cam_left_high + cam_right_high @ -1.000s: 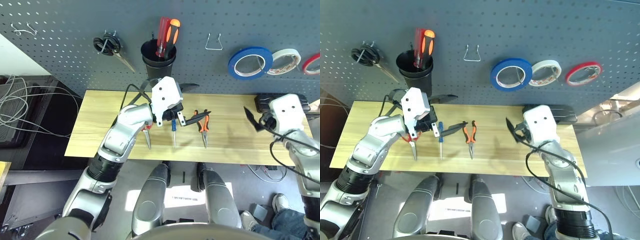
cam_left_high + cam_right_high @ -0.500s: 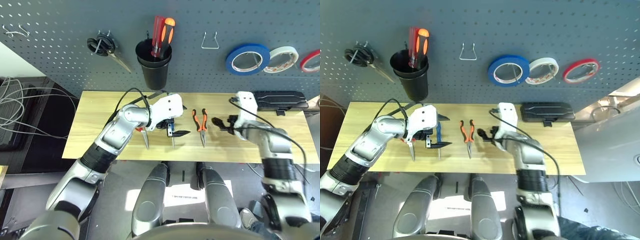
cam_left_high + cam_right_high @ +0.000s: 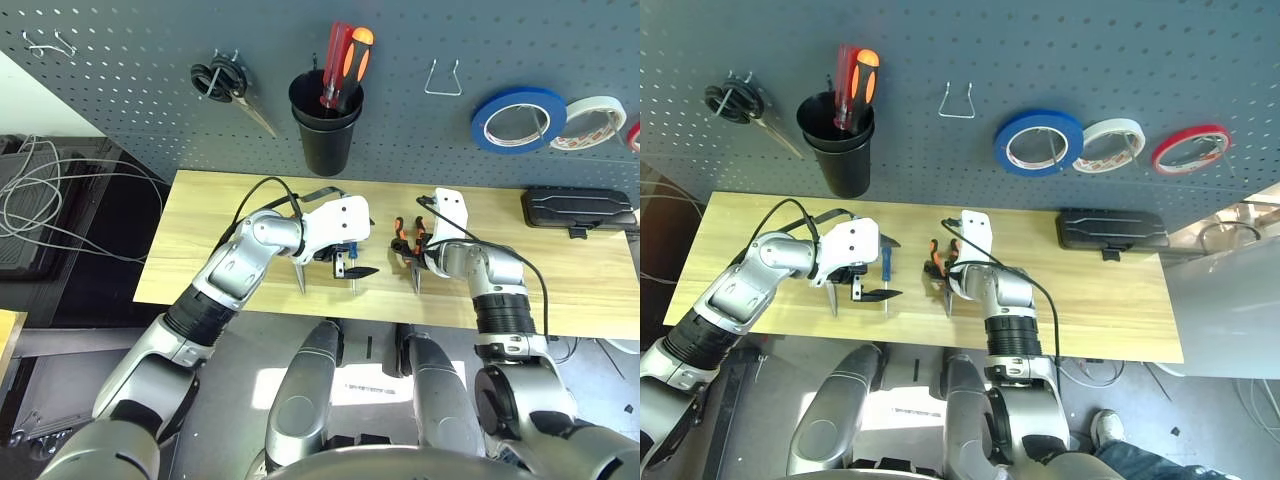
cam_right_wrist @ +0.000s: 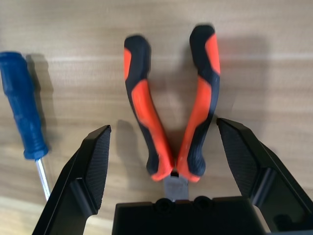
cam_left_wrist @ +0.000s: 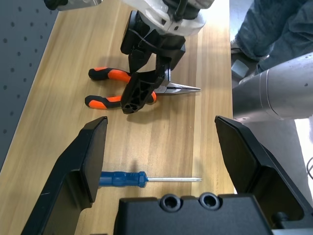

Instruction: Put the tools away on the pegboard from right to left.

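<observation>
The right gripper (image 4: 166,166) hangs just over the orange and black pliers (image 4: 171,107) on the wooden table (image 3: 560,290), its two fingers wide apart, one on each side of the handles, and it holds nothing. The left gripper (image 5: 161,147) is wide apart too, over the small blue screwdriver (image 5: 122,179), which lies just left of the pliers. On the far side, the blue tape roll (image 3: 518,118) hangs on the pegboard (image 3: 120,120).
</observation>
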### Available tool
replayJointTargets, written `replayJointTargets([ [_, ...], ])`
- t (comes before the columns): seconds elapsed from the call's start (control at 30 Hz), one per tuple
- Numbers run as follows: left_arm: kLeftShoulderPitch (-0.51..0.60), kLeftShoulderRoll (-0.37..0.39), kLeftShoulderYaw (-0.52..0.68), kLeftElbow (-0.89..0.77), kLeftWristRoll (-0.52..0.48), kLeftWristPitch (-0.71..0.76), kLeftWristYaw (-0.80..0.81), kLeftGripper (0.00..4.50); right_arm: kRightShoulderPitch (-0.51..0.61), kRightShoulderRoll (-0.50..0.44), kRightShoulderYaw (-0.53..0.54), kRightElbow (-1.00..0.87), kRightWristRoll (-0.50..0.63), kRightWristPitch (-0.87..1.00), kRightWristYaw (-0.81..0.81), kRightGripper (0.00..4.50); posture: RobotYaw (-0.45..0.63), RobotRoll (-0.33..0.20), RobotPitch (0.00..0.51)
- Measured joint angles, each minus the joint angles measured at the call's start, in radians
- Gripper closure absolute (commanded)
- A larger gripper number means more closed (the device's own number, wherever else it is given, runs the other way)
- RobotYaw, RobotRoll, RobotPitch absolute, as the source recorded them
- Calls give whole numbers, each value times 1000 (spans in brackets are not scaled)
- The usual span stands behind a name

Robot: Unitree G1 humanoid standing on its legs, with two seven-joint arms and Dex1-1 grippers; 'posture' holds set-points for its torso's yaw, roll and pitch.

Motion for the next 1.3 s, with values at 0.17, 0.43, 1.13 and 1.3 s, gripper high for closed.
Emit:
replayJointTargets([
  [0.17, 15, -2, 23, -12, -2, 6, 12, 0, -13, -6, 21, 62, -21, -97, -8, 19, 198, 0, 406],
  [0.43, 23, 6, 23, -28, 0, 16, -9, 0, -48, 12, 28, 100, -28, -69, -44, 19, 195, 0, 400],
  [1.13, 11, -6, 16, 42, 110, 17, 63, 0, 128, 49, 21, -250, -7, 246, -71, 2590, 185, 0, 385],
  [1.3, 20, -20, 41, 40, 95, 16, 71, 0, 133, -103, 106, -338, 3, 274, 34, 2590, 164, 0, 380],
])
